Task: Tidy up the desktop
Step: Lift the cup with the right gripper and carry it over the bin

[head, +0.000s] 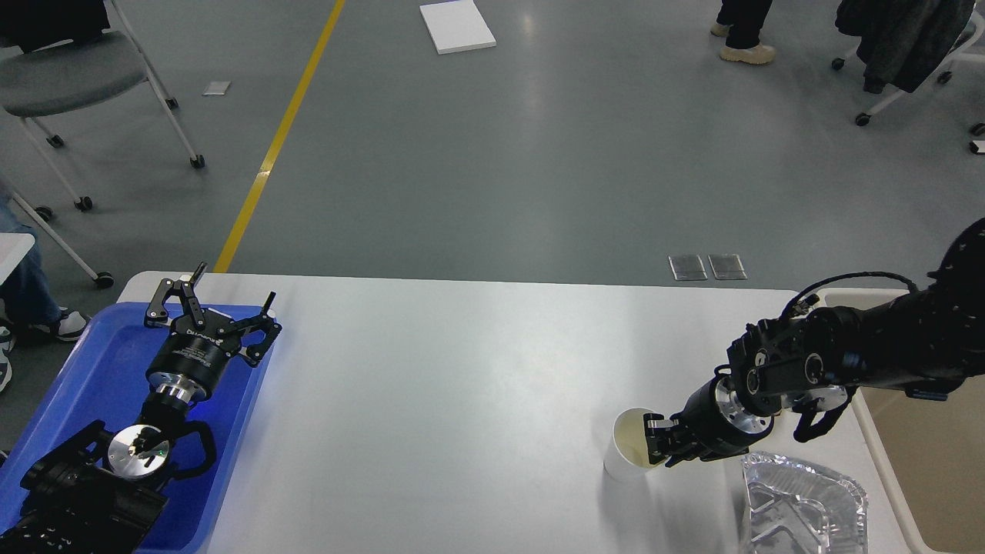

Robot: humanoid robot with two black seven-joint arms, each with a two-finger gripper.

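Closest to the viewer, at the bottom right, a crumpled foil tray [804, 500] lies on the desktop [462, 385], just below and to the right of the right gripper [654, 442]. That gripper reaches in from the right, its fingers closed on the near rim of a white paper cup [629, 454], one finger seemingly inside the rim and one outside. The cup stands upright on the desktop, and a rim pinch like this looks meant to lift it without crushing the wall. Behind the right arm, past the table's right edge, sits a beige bin [923, 462], a likely place for rubbish.

Far to the left, the left gripper [212, 304] hovers over a blue tray [100, 369] at the desktop's left edge. Its fingers are spread wide and hold nothing, as if waiting its turn.

Between the two grippers, the wide white desktop stretches bare. Beyond it are grey floor with a yellow line [281, 138], rolling chairs, and a person's feet at the top.

The tidying seems midway: cup and foil tray are yet to be cleared.
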